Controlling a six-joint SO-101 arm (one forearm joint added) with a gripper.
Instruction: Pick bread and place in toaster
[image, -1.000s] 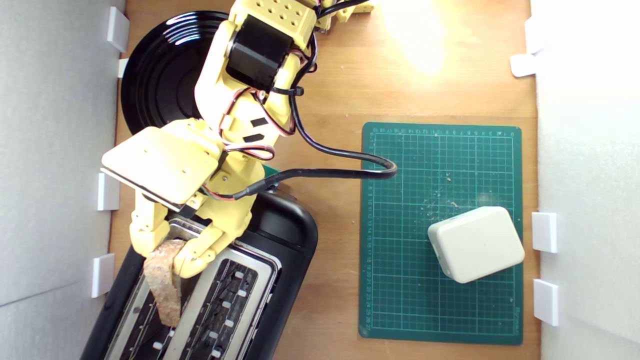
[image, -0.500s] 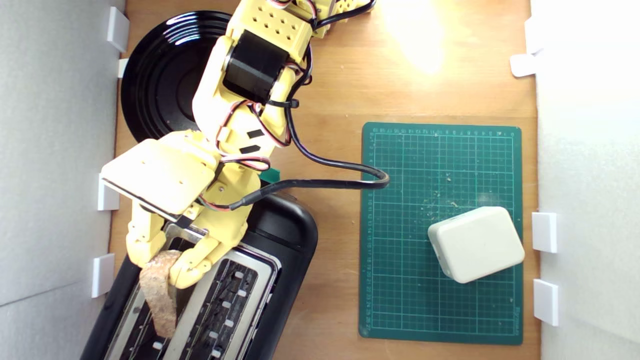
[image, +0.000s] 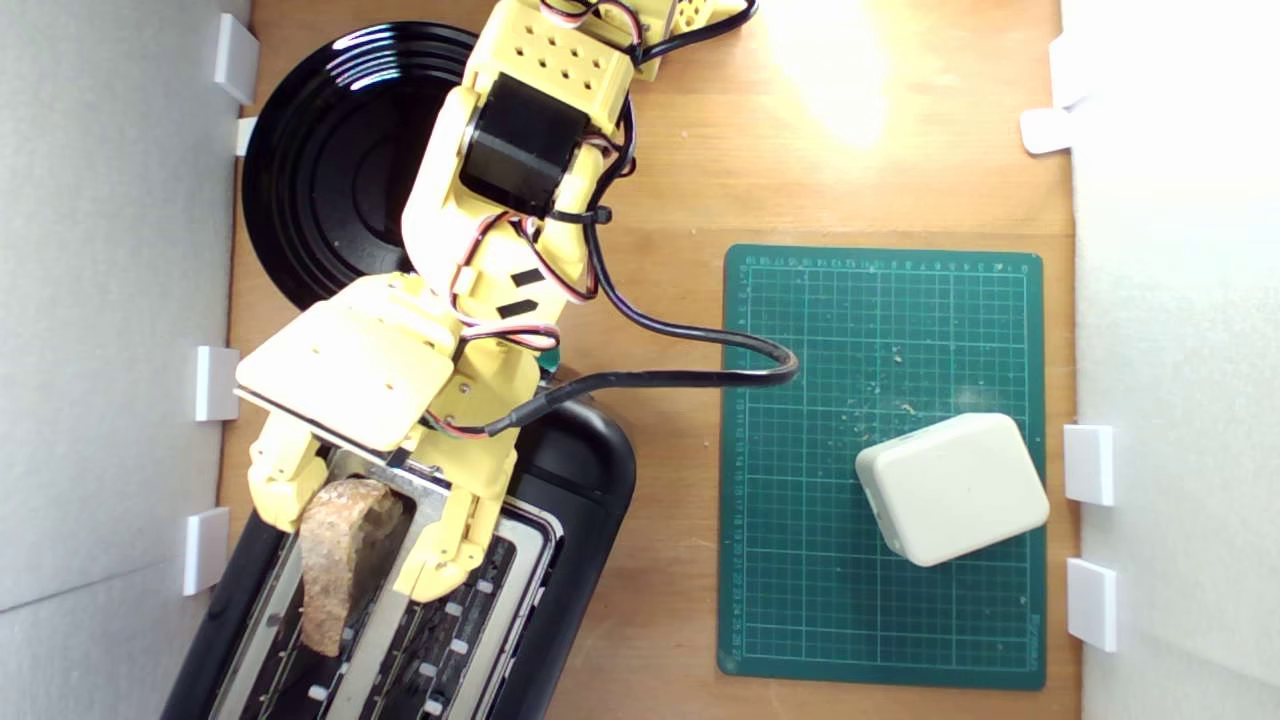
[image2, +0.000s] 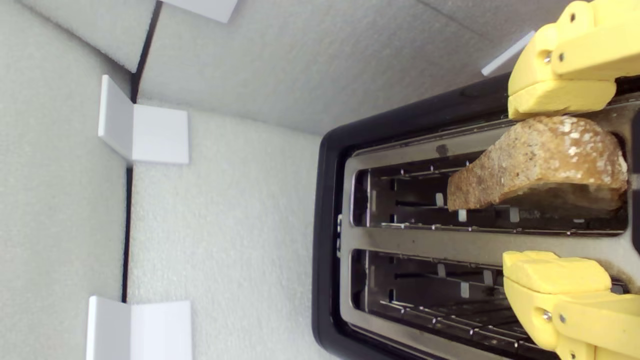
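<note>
The black toaster (image: 585, 470) (image2: 330, 210) with a silver top plate stands at the bottom of the exterior view's left. The bread (image: 340, 560) (image2: 540, 162), brown crust uppermost, sits in the slot nearer the white wall, its top sticking out above the plate. My yellow gripper (image: 365, 545) (image2: 557, 182) hangs over it, open, fingers spread to either side. One fingertip (image2: 560, 97) touches or nearly touches the crust; the other fingertip (image2: 555, 272) is well clear, over the second slot. The toaster's lever is hidden by the arm.
A glossy black plate (image: 320, 160) lies behind the arm. A green cutting mat (image: 880, 330) with crumbs carries a cream rounded box (image: 950, 487). White foam walls with white brackets (image: 215, 383) close in on both sides. A black cable (image: 700, 345) loops over the wood.
The fingers have spread apart and let go of the bread, which has dropped lower into the slot. The wrist has shifted a little toward the exterior view's right.
</note>
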